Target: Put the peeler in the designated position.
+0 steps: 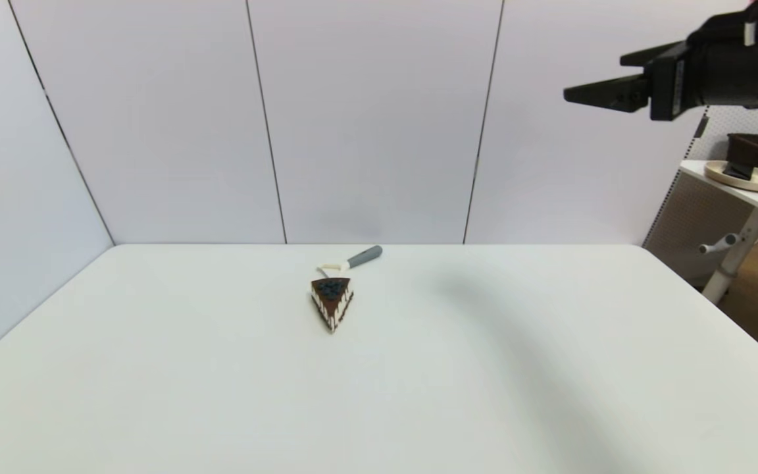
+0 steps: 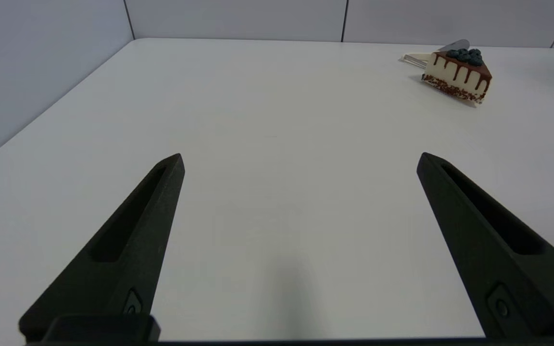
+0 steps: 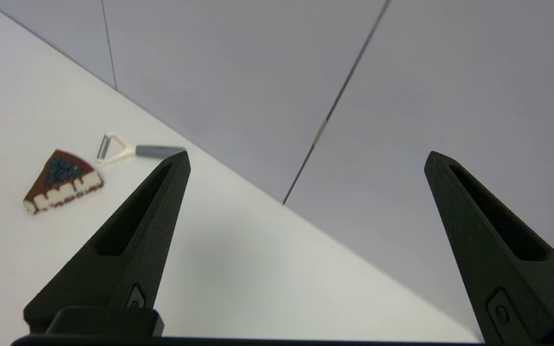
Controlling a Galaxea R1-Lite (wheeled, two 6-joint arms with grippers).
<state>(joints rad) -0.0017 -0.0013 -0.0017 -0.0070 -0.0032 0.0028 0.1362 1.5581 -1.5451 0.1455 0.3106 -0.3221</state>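
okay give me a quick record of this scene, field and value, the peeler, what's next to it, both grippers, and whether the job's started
Peeler: small Y-shaped peeler with grey handle and cream forked head, lying flat near the table's far edge, ungripped.
Neighbour: brown triangular cake slice with dark berries on top, just in front of the peeler's head; contact between them cannot be told.
Surface: plain white table.
Right gripper: raised high above the table's right side, fingers open, empty.
Left gripper: low over bare tabletop on the left, fingers wide open, empty.
Task state: peeler not yet picked up.

A smooth, matt white worktop [image 1: 221,395] is seen; the peeler [image 1: 351,261] shows matt grey and cream plastic.
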